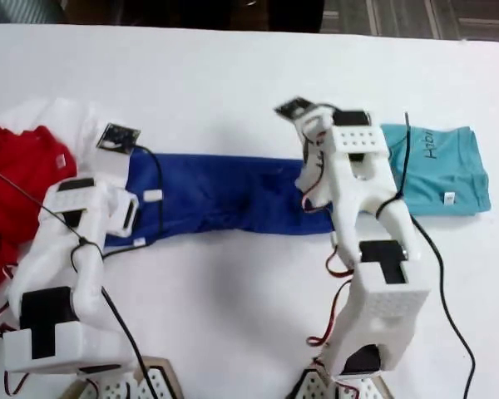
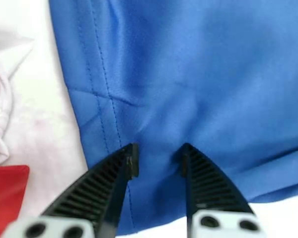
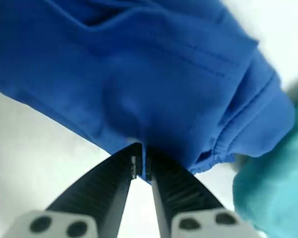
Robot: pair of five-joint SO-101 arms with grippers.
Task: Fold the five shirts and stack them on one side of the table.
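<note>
Left claw (image 2: 159, 158) is seen released, its two fingers spread apart with the tips set down on the blue shirt (image 2: 198, 74); flat cloth lies between the tips and stretches ahead of them. Beside this claw, past the shirt's hemmed edge, a red shirt (image 2: 7, 193) and a white shirt (image 2: 2, 99) are seen on the counter (image 1: 233, 75).

Right claw (image 3: 140, 161) is seen clenched, with the edge of the blue shirt pinched between its tips; the rest of the cloth is bunched just ahead of the claw. A folded teal shirt (image 3: 278, 183) lies close beside this claw, just past the blue shirt's end.

The blue shirt is stretched between the two claws.
</note>
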